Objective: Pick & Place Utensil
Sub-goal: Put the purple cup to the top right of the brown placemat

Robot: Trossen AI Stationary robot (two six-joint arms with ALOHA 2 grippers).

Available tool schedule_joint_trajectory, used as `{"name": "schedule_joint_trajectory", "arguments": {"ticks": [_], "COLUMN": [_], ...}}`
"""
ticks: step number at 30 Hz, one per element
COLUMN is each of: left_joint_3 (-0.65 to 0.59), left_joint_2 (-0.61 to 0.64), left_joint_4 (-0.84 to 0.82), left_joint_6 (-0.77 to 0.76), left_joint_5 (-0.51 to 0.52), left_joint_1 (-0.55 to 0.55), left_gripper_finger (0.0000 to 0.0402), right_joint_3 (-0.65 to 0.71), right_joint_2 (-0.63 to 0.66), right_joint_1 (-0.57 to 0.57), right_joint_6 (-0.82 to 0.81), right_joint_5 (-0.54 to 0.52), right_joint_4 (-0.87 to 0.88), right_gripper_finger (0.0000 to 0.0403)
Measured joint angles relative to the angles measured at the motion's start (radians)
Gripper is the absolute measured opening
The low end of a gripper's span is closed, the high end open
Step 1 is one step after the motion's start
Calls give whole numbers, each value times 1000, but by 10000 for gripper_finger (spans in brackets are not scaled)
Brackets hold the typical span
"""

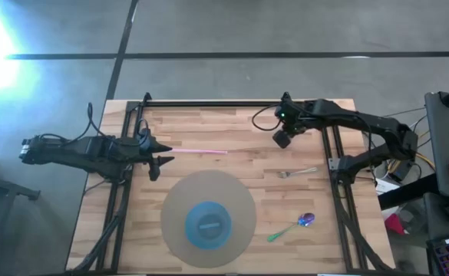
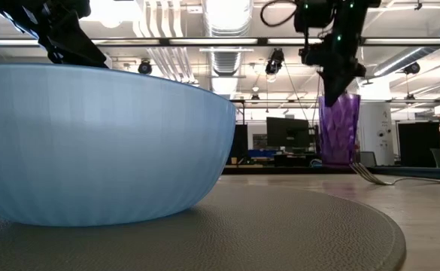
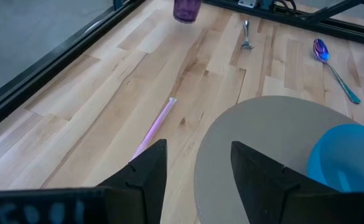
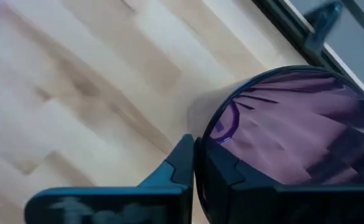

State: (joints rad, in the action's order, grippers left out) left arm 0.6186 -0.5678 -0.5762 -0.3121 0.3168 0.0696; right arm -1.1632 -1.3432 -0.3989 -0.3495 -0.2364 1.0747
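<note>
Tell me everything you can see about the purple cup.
The purple cup is translucent faceted plastic, held upright with its mouth open above the wooden table near the far edge, beyond the fork. The right end effector sits shut at its rim, gripping the wall. It looks empty.

pale wood table [image 1: 232, 130], translucent purple cup [image 4: 294, 130].

Wood table [image 1: 209, 130] w/ round grey mat [image 1: 236, 203], pink straw [image 1: 197, 151], fork [image 1: 295, 173], purple-bowled spoon [image 1: 293, 226], purple cup [image 3: 186, 9] held above it.
</note>
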Motion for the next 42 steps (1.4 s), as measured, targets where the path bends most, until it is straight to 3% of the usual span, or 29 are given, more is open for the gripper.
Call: {"name": "schedule_joint_trajectory", "arguments": {"ticks": [6,19,34,42], "left_joint_3": [0,0,-2,-2], "left_joint_2": [0,0,-1,-6], "left_joint_4": [0,0,0,0], "left_joint_6": [-1,-2,-2,0], "left_joint_5": [0,0,0,1], "left_joint_1": [0,0,0,0], "left_gripper_finger": [170,170,170,170], "right_joint_3": [-73,-213,-467,-486], "right_joint_2": [2,-11,-299,-400], "right_joint_1": [129,442,561,599], "right_joint_6": [16,66,265,376], "right_joint_5": [53,22,12,164], "right_joint_4": [0,-26,175,170], "right_gripper_finger": [11,11,11,11]}}
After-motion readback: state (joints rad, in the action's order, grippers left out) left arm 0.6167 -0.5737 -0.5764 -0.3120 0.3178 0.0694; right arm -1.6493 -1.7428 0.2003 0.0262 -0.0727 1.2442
